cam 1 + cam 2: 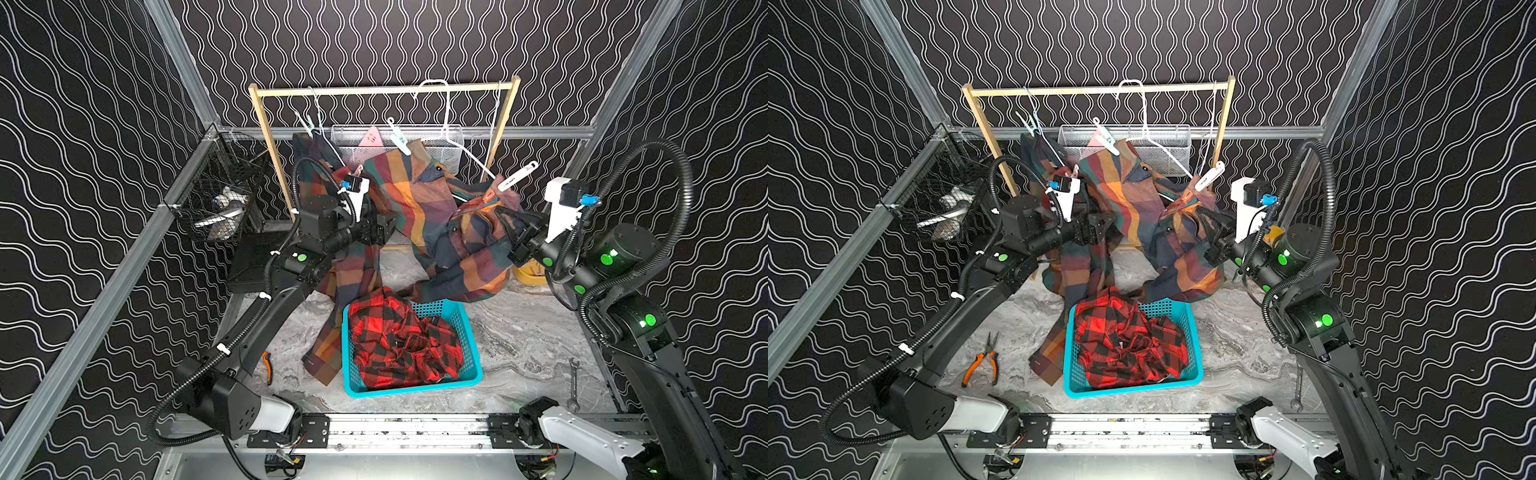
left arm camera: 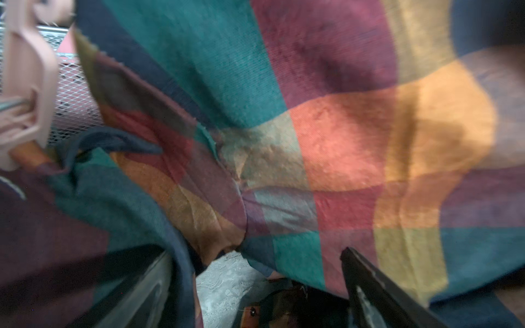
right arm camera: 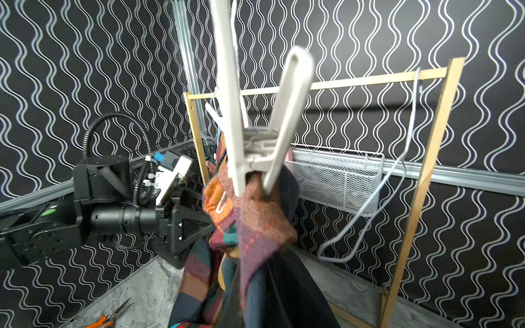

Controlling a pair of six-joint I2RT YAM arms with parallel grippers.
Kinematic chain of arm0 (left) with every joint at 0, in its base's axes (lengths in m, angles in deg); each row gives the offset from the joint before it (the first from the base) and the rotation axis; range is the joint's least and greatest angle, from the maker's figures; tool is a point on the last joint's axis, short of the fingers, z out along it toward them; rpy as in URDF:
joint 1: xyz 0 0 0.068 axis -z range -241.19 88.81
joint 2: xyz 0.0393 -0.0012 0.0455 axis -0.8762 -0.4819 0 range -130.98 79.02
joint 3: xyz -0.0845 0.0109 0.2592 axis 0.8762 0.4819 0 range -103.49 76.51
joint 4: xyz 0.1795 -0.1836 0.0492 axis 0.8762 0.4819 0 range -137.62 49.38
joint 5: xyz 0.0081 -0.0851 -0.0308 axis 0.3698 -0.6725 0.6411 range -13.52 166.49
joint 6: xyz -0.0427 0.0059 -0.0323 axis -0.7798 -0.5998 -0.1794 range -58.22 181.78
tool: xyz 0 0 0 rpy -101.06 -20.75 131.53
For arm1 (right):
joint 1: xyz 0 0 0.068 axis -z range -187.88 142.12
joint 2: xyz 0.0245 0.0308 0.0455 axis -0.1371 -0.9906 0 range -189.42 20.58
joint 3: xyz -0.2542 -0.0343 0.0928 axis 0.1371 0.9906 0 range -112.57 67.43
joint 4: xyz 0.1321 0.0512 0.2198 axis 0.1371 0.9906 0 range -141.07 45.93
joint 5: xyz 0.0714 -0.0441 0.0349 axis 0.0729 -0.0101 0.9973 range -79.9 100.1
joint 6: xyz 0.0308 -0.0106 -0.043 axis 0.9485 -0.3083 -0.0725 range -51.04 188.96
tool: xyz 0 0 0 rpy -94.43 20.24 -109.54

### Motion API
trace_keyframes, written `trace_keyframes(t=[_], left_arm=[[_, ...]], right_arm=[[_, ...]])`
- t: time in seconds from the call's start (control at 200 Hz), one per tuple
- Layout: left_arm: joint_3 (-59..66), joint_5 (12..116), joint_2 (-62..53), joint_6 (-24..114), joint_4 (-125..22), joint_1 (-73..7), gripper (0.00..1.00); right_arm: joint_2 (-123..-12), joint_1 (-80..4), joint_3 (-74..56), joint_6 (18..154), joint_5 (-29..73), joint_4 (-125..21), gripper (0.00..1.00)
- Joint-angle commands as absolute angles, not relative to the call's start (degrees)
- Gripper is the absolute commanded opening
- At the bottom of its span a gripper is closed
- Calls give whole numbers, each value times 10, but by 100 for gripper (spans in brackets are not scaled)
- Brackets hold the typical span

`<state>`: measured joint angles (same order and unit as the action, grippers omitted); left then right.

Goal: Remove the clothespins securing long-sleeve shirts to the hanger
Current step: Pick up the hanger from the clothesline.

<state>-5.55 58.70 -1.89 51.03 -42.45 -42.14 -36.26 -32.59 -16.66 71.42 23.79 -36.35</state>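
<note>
Two checked long-sleeve shirts hang pegged to white hangers on the wooden rack. A red-and-black shirt lies in the blue basket. A cream-white clothespin grips the bunched shoulder of the middle shirt. My right gripper is shut on that cloth just below it, jaws hidden by fabric. More pegs show: mint clothespins and a pink clothespin. My left gripper stands open against the checked cloth, below the pink peg.
The wooden rack stands at the back with a white mesh basket behind it. A black wire basket hangs at the left wall. Orange pliers, a wrench and a yellow object lie on the marble table.
</note>
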Motion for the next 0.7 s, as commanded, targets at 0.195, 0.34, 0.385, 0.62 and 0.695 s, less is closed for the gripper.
trace_keyframes(t=[0.195, 0.34, 0.385, 0.62, 0.695], left_arm=[[-86, 513, -32, 468, -469, -421, 51], [-95, 488, -27, 451, -483, -420, 18], [-99, 479, -24, 446, -484, -420, 10], [-106, 489, -1, 460, -460, -420, 4], [-95, 517, 4, 478, -440, -420, 9]], right_arm=[[-371, -327, -162, 751, 287, -456, 0], [-378, -327, -163, 757, 294, -460, 0], [-380, -327, -165, 757, 295, -460, 0], [-392, -326, -164, 757, 292, -462, 0], [-396, -327, -164, 755, 281, -461, 0]])
